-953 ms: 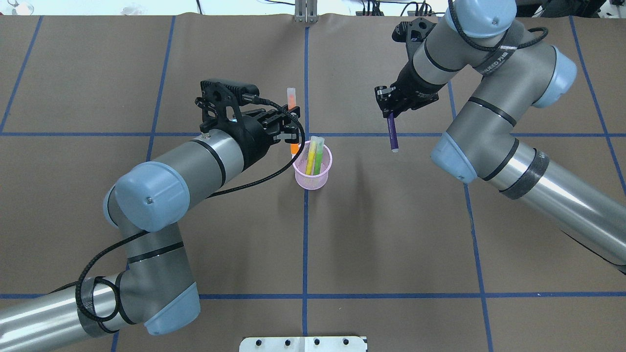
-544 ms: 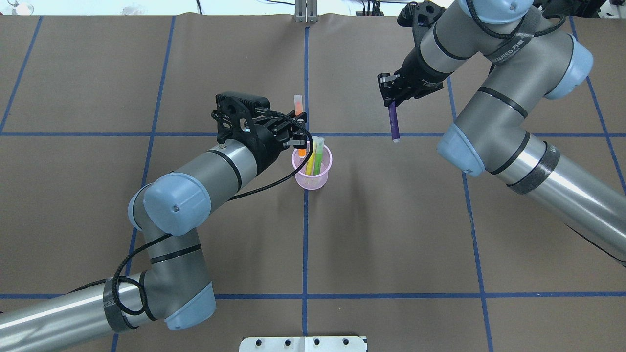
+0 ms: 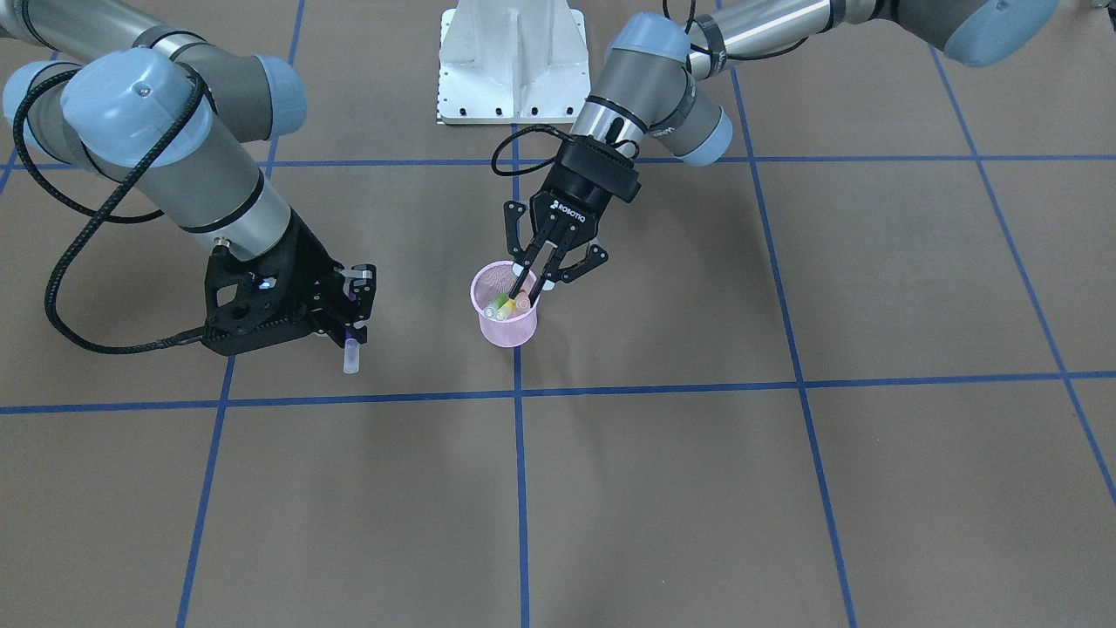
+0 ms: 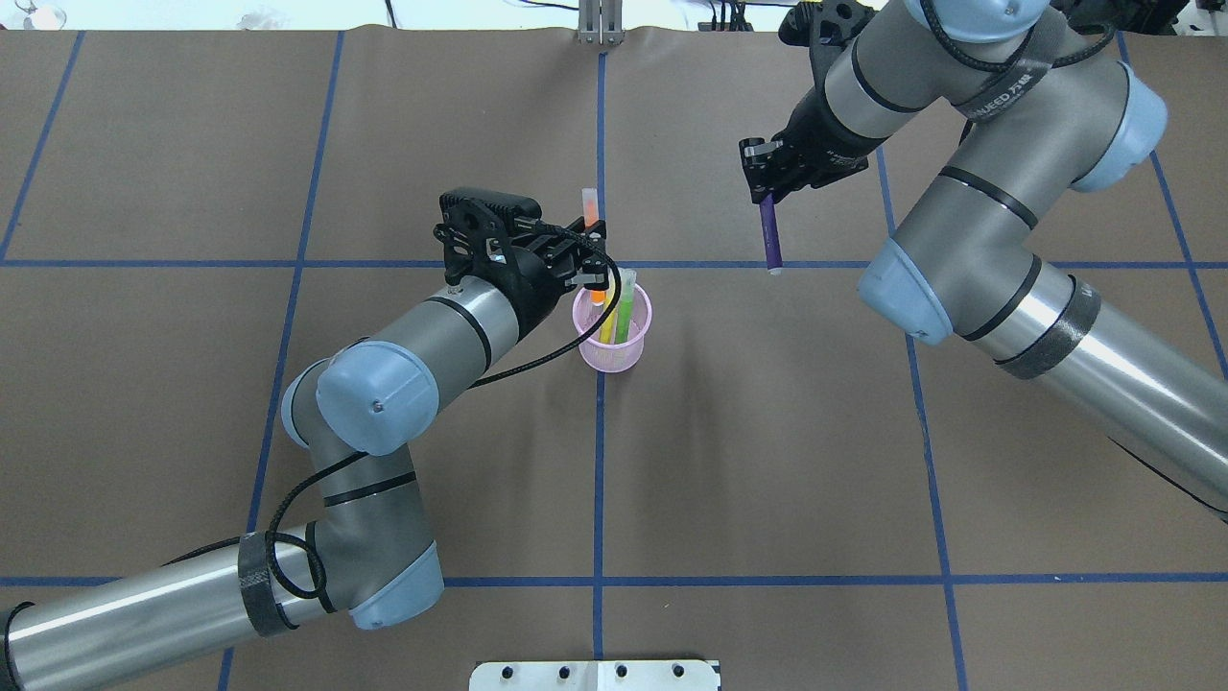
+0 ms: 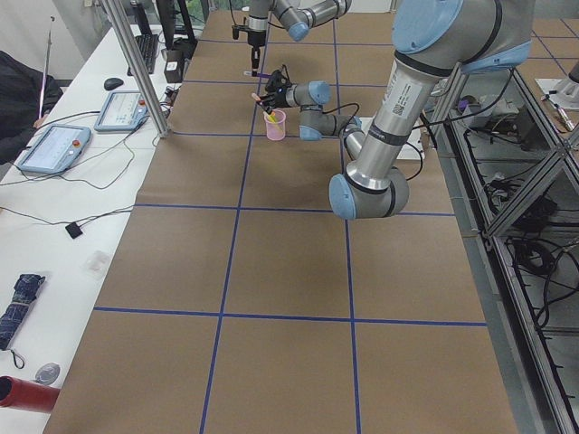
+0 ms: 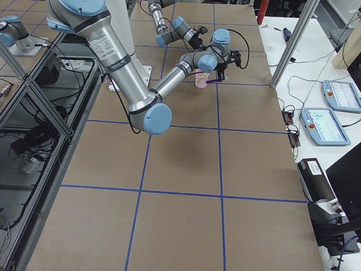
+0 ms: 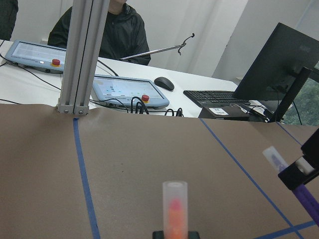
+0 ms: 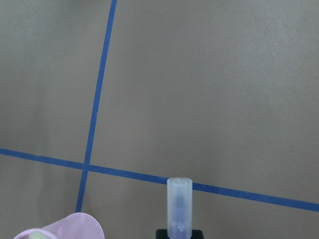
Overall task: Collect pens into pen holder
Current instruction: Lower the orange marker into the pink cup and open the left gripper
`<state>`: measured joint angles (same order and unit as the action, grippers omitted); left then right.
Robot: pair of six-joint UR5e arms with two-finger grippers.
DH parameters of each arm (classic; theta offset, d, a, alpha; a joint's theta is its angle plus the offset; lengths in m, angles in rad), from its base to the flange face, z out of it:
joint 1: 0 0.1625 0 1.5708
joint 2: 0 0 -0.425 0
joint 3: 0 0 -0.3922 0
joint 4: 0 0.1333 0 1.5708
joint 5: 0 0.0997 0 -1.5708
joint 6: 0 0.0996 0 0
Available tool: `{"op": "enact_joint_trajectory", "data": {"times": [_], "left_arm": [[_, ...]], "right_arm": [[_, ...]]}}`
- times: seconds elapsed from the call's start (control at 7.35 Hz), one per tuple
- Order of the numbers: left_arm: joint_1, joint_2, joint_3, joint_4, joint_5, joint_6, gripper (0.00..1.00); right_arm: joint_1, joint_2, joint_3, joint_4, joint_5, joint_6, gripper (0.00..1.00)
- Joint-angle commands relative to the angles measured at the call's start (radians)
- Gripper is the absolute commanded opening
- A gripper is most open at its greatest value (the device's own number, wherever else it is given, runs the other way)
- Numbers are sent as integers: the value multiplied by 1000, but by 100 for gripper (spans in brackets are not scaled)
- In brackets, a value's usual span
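Holder (image 4: 619,357): pink mesh. Orange pen (image 4: 589,205), yellow pen (image 4: 608,324), green pen (image 4: 625,307), purple pen (image 4: 769,235): each with a pale translucent cap. Desk (image 4: 767,432): brown, gridded with blue lines. Left hand (image 4: 593,255), right hand (image 4: 765,192): black.

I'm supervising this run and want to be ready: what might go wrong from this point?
The orange pen enters the pen holder close to its rim; released there, it could topple the holder. The left tool sits right by the yellow pen and green pen and might snag them. The right tool, holding the purple pen, may crowd in early.
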<state>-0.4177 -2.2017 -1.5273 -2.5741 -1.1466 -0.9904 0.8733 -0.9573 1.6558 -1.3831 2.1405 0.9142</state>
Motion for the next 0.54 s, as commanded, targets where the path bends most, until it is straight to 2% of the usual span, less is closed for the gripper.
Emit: {"op": "enact_joint_trajectory", "data": {"times": [0.0, 0.14, 0.27, 0.41], "left_arm": [[4, 2, 12, 0, -1, -1, 0], [13, 2, 16, 0, 1, -1, 0], [16, -1, 24, -1, 1, -1, 9], [16, -1, 25, -1, -1, -1, 51]], "right_arm": [[1, -1, -1, 15, -1, 0, 0], [1, 0, -1, 16, -1, 2, 0], [0, 2, 2, 18, -1, 2, 0], [0, 3, 8, 18, -2, 2, 0]]}}
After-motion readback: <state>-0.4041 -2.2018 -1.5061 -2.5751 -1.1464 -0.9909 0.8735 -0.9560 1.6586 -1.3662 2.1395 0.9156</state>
